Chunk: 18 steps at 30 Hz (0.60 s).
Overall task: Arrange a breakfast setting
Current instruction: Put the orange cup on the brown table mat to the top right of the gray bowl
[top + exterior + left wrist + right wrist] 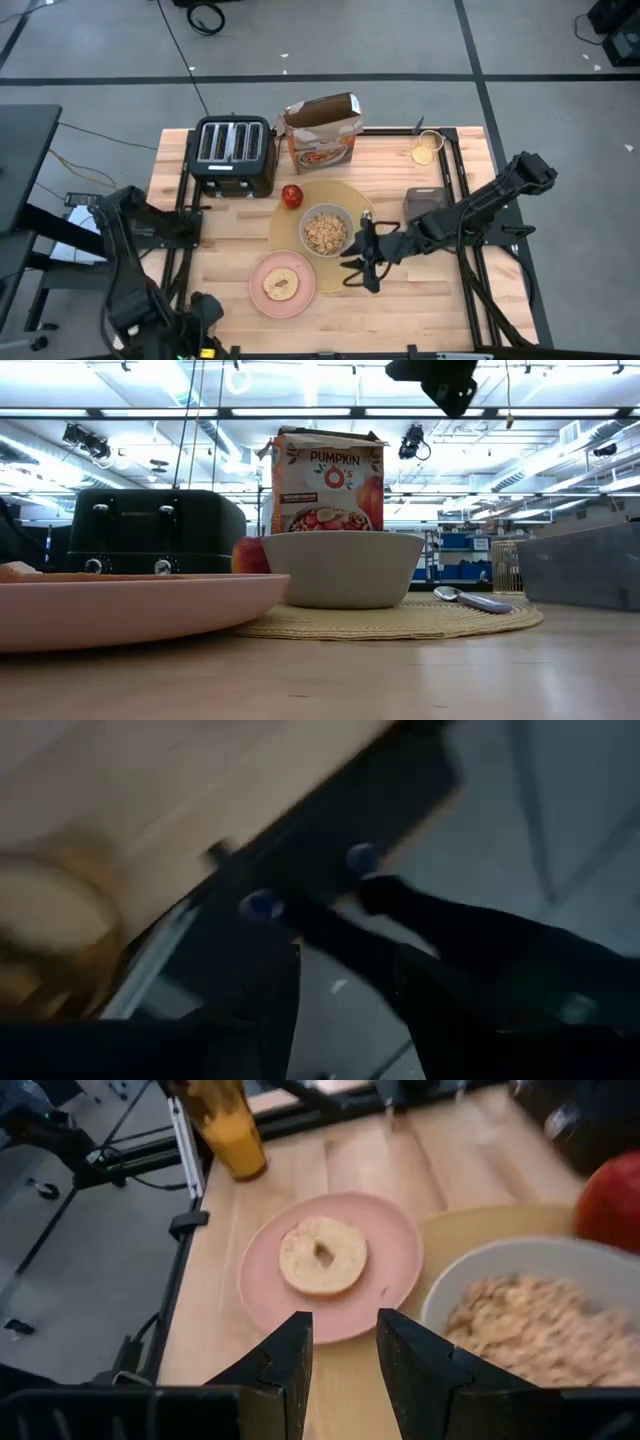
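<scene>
- Placemat (290, 235): floppy weave, mid-worktop; take its rim.
- Plate (262, 293) touching the placemat: stiff, breakable.
- Bowl (326, 230) on the placemat: cereal-filled, keep level.
- Spoon (470, 598) just beside the bowl: thin, slippery.
- Right hand (362, 262) by the placemat, fingers apart, empty.
- Left hand (345, 975): fingers apart, off the worktop.

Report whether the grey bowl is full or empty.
Filled: the grey bowl on the placemat holds tan cereal, seen from above and in the right wrist view.
</scene>
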{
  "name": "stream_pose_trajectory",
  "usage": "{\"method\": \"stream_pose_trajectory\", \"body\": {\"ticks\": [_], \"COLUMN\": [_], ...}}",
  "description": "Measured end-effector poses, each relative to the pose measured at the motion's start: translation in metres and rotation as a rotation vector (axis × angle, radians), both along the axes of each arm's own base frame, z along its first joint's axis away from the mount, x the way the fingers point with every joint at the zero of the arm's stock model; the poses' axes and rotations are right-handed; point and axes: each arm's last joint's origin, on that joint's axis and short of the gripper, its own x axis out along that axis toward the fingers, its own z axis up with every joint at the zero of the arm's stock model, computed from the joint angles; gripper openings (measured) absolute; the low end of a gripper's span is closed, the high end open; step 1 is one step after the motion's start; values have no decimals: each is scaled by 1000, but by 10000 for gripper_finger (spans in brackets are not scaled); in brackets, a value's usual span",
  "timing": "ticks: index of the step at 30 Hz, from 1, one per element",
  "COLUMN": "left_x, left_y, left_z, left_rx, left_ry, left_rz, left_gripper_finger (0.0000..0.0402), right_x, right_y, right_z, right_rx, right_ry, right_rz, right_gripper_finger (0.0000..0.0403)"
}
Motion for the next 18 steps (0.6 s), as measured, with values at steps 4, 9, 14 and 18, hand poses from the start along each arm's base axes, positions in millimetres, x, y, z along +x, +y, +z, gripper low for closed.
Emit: {"method": "stream_pose_trajectory", "body": {"ticks": [4, 9, 14, 18], "left_x": [-8, -15, -16, -13], "left_y": [-9, -15, -9, -7], "left_z": [-23, -39, -43, -58], "left_rx": [46, 102, 161, 176], "left_ry": [241, 402, 423, 466], "left_rz": [17, 25, 66, 40], "left_gripper_finger": [170, 192, 232, 243], "right_x": [-2, -10, -13, -12], "right_y": [15, 30, 36, 35], "right_z": [-9, -12, -12, -12], "right_rx": [33, 65, 71, 73], "right_ry": [38, 57, 58, 58], "right_rz": [34, 68, 83, 80], "right_gripper_finger": [123, 123, 123, 123]}}
